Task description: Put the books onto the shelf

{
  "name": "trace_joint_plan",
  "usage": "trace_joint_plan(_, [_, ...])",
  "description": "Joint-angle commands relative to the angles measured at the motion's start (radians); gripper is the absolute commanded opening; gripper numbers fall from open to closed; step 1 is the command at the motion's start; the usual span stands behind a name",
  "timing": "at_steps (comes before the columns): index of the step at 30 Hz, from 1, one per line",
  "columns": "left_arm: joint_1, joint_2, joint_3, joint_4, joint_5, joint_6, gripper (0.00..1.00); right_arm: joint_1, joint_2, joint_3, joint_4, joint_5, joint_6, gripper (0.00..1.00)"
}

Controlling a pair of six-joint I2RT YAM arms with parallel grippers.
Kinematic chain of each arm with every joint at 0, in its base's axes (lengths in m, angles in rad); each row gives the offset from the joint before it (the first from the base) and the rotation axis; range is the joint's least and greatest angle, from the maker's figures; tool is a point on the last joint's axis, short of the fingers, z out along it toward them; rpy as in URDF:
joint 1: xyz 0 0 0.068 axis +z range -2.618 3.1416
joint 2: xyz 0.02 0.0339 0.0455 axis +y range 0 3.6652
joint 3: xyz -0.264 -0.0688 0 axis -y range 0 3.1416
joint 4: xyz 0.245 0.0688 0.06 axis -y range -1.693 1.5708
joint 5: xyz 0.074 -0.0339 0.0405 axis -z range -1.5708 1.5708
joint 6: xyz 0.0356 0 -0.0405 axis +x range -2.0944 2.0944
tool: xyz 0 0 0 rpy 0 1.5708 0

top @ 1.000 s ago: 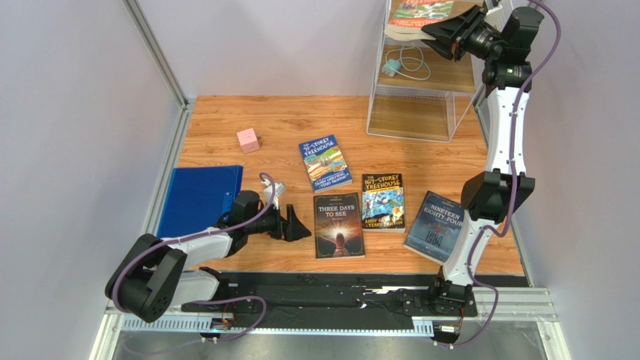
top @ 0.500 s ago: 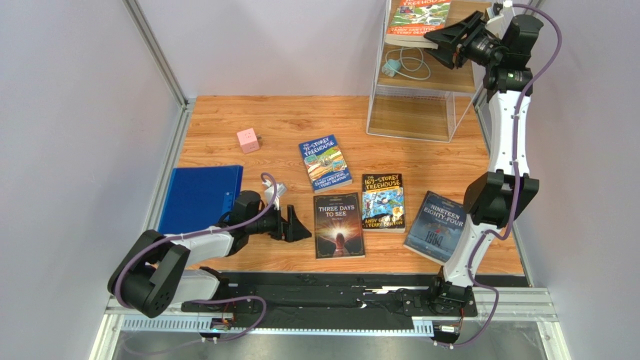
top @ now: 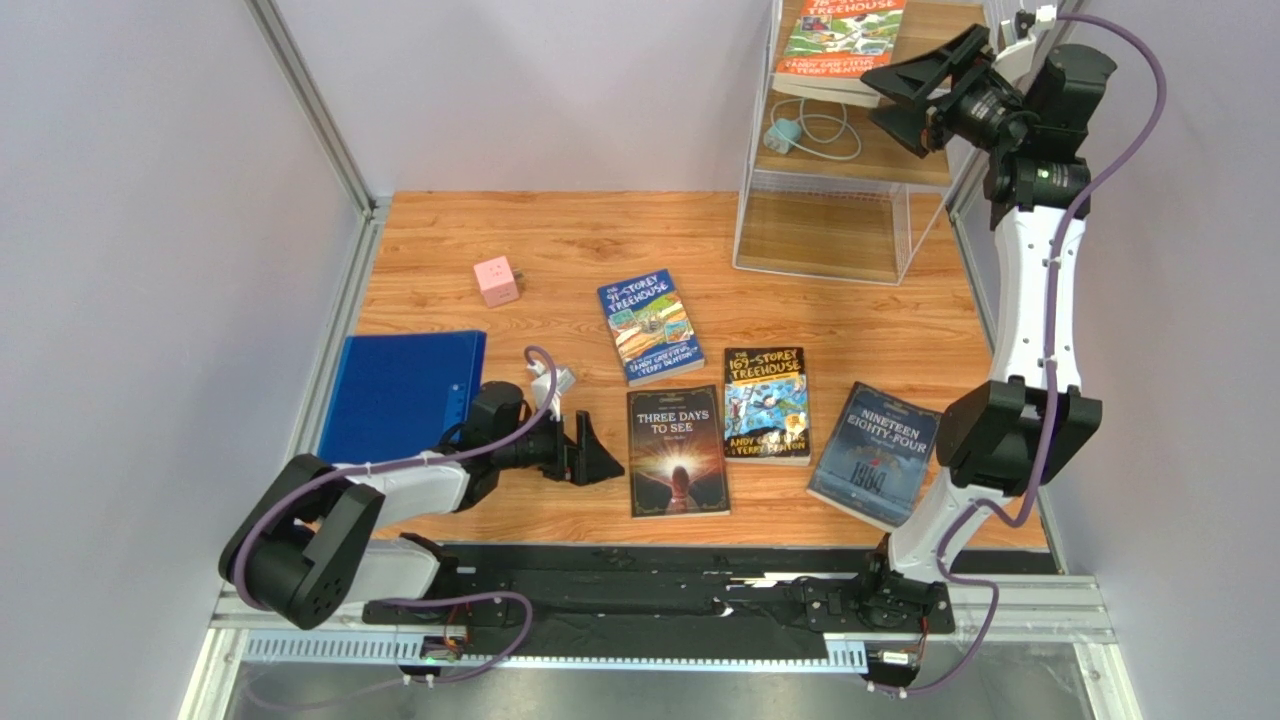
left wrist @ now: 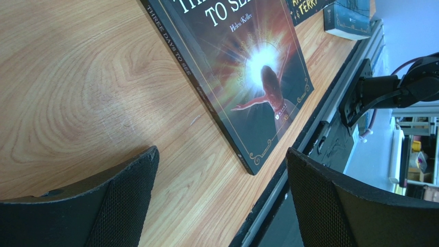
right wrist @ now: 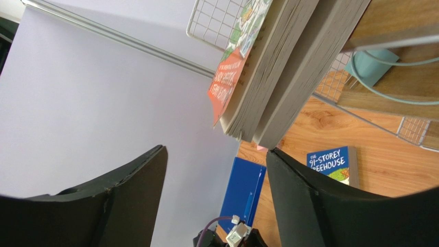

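The right tool (top: 881, 102) is hanging at the upper right of the top view with its jaws spread apart and nothing between them, just off the near edge of a Treehouse book (top: 839, 30) that is lying flat on the top board of the shelf (top: 819, 233). The left tool (top: 598, 450) is sitting low over the counter (top: 526, 240) at lower centre, its jaws wide apart and empty, just beside the spine edge of Three Days to See (top: 679, 450).

Three more books are waiting on the counter: the 91-Storey Treehouse (top: 651, 326) above it, another Treehouse volume (top: 765, 401) to its right, and Nineteen Eighty-Four (top: 875, 453) further right.

These are mostly thick paperbacks, with glossy covers that are likely slippery. Lying flat, each is offering little to grab, so pinching across the spine edge, the stiffest part, looks safest. A hold at a loose corner risks the book sagging or fanning open.
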Motion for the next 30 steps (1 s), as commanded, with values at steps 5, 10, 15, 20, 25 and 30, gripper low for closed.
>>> trace_joint_plan(5, [-0.010,0.022,0.033,0.052,0.030,0.015,0.96,0.012,-0.131,-0.142,-0.008,0.028,-0.119,0.76])
trace_joint_plan(10, [-0.011,0.025,0.034,0.055,0.031,0.015,0.96,0.060,-0.185,-0.228,-0.010,0.064,-0.185,0.60])
trace_joint_plan(15, [-0.011,0.032,0.034,0.053,0.031,0.015,0.95,0.117,-0.150,-0.168,-0.062,0.140,-0.218,0.00])
trace_joint_plan(20, [-0.011,0.032,0.033,0.056,0.031,0.012,0.95,0.140,-0.057,-0.024,-0.140,0.180,-0.230,0.00])
trace_joint_plan(25, [-0.013,0.033,0.031,0.058,0.031,0.010,0.95,0.141,0.001,0.037,-0.158,0.238,-0.227,0.00])
trace_joint_plan(30, [-0.013,0.033,0.025,0.066,0.030,0.009,0.95,0.124,0.070,0.167,-0.226,0.294,-0.231,0.00])
